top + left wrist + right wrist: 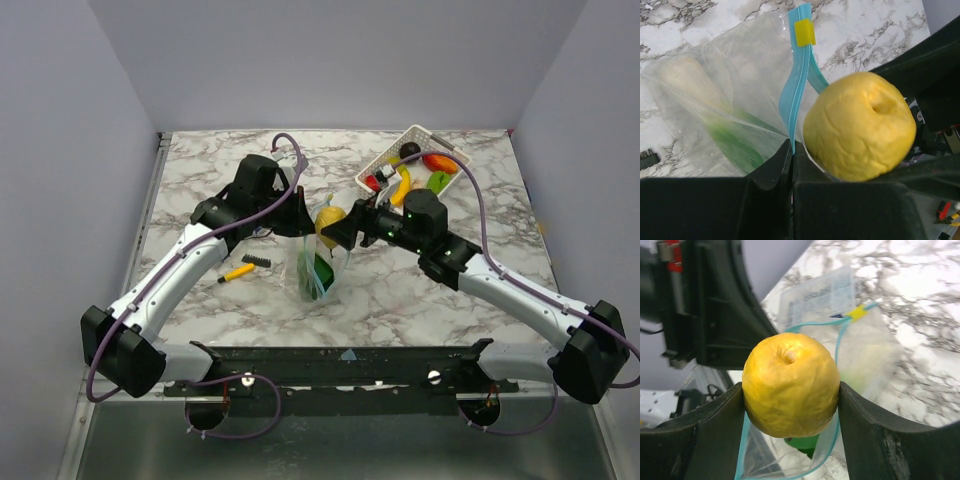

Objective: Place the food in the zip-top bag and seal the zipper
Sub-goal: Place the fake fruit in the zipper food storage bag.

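My right gripper [333, 228] is shut on a yellow toy pear [791, 384] and holds it just above the open mouth of the zip-top bag [318, 268]. The pear also shows in the left wrist view [860, 125] and the top view [329, 221]. My left gripper [792, 150] is shut on the bag's light blue zipper strip [792, 95] and holds that edge up. A yellow slider [804, 32] sits at the strip's far end. A green toy vegetable [815, 443] lies inside the bag. More food lies in the white basket [446, 184].
A yellow-and-black pen-like tool [238, 271] lies left of the bag, with a small black piece [257, 261] beside it. The white basket stands at the back right. A dark metal rail [340, 360] runs along the near table edge.
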You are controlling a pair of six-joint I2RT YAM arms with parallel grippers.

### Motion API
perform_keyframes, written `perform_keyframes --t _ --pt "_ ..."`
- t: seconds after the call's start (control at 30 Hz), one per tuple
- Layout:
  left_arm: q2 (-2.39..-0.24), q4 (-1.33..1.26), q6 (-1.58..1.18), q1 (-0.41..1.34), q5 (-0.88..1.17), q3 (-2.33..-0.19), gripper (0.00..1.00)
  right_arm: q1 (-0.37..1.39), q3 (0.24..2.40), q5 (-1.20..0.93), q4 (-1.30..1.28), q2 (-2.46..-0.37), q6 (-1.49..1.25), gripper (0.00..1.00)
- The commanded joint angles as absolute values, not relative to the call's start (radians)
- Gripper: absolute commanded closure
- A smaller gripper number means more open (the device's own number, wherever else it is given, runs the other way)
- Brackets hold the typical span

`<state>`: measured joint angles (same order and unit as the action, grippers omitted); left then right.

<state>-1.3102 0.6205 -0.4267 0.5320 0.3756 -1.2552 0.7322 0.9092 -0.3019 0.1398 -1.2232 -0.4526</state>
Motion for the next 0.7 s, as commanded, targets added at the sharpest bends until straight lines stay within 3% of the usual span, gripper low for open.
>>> perform_keyframes --t 0.0,0.27,0.67 --pt "-1.263 0.575 -0.419 0.531 0.39 -1.24 1.0 0.75 0.873 -0.062 0.091 -1.218 -0.487 0.64" --pt "-1.261 0.566 -0.417 0.531 0.428 -1.237 1.0 0.785 0.88 0.071 0.055 -1.22 -0.521 0.63" --pt "-1.246 0.571 -0.407 0.531 0.386 -1.236 1.0 0.819 0.938 -0.212 0.022 -1.278 -0.382 0.61"
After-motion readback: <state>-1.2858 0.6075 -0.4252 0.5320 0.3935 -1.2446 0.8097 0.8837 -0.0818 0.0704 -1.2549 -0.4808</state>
